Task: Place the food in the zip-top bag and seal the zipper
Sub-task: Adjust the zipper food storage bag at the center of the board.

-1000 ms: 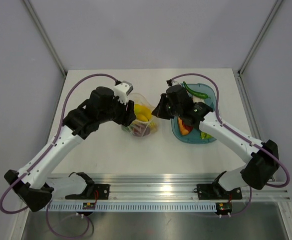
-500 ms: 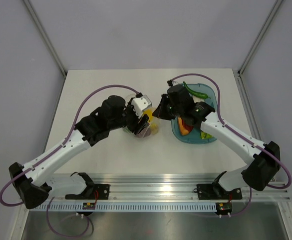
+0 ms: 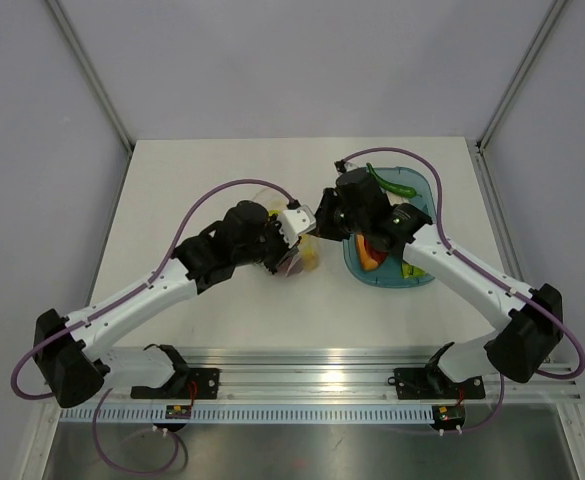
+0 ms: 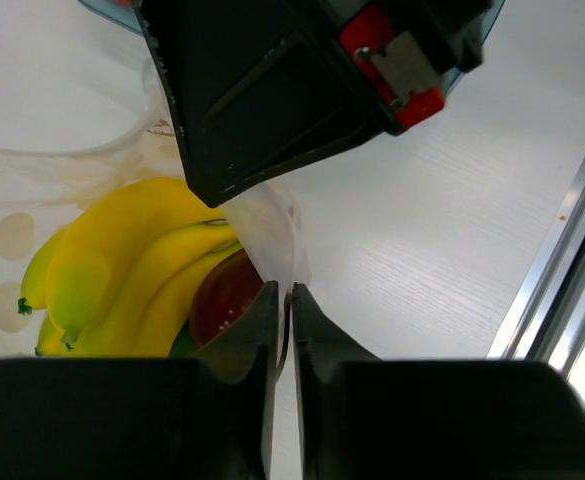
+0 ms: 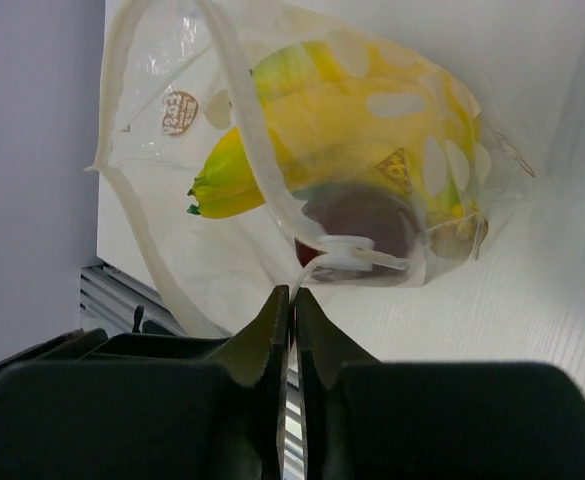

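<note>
Swung in from the left since a second ago, the left claw sits at mid-frame in the overhead view, fingers pressed nearly together on what looks like a fold of the zip-top bag, beside the banana bunch and dark apple inside. Just right, the right claw pinches the bag's mouth strip; the teal tray lies further right on the worktop.
</note>
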Controlling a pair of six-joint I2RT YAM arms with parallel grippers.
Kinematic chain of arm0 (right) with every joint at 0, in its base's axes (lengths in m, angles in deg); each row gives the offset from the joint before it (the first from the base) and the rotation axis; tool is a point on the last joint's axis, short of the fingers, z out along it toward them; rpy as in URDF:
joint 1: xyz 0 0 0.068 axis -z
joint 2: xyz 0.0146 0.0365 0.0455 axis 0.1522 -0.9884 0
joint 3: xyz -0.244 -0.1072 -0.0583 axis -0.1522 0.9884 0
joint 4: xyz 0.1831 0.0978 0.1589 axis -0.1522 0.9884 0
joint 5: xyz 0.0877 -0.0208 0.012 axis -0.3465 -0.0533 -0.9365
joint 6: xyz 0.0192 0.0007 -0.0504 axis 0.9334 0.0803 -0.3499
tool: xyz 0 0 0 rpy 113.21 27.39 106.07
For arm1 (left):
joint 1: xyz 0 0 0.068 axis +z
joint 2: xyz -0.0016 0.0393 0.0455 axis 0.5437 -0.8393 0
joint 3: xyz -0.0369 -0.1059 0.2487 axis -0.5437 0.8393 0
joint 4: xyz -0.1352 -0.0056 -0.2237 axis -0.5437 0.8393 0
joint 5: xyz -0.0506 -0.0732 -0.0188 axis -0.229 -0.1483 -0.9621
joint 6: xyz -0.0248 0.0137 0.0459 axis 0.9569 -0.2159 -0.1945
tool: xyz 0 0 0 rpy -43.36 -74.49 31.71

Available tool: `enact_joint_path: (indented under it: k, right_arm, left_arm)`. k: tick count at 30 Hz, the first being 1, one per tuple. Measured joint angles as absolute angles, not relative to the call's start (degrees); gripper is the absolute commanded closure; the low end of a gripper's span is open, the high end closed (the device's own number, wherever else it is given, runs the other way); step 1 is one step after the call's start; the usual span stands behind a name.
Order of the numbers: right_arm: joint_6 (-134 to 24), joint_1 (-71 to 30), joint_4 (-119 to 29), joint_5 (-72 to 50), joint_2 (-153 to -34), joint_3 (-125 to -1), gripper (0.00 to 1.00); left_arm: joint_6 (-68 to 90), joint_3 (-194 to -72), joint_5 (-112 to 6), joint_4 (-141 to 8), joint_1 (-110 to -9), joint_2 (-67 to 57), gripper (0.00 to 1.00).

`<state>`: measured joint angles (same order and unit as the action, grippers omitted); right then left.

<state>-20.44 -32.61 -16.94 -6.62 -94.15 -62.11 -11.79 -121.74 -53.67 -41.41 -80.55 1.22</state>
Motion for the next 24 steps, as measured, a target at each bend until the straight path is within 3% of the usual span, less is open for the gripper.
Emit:
enact_joint_path:
  k: [1,3,4,7,14,21,24]
  right_arm:
    - [-20.31,-32.61,-16.83,-6.64,-93.91,-62.11,0.69]
    - [-20.24,-32.61,-16.27,-6.69,-92.89,-62.11,0.50]
    - [-20.37,-32.61,-15.87,-6.69,-92.05,-62.11,0.35]
    - [-21.99,-32.61,-14.28,-5.35,-88.45,-62.11,0.25]
    - [-31.78,-31.69,-14.65,-1.05,-75.71,-58.05,0.27]
    - [-50.67,-31.56,-31.24,-4.06,-62.33,-33.37,0.32]
    - [-55.32,-31.54,-34.67,-6.32,-61.56,-28.13,0.35]
  left_arm:
    - [-11.95,-121.69,-53.54,-41.60,-80.55,0.88,1.00]
    - [-12.21,-121.69,-53.41,-41.63,-80.55,0.46,1.00]
    - [-12.23,-121.69,-53.38,-41.58,-80.55,0.42,1.00]
    - [-12.23,-121.47,-53.84,-41.69,-80.12,0.63,1.00]
    - [-11.18,-117.43,-57.91,-42.04,-76.90,6.32,1.00]
    - [-10.85,-117.19,-60.92,-42.15,-76.01,8.46,1.00]
    - [-10.70,-116.95,-61.51,-42.09,-75.83,8.46,1.00]
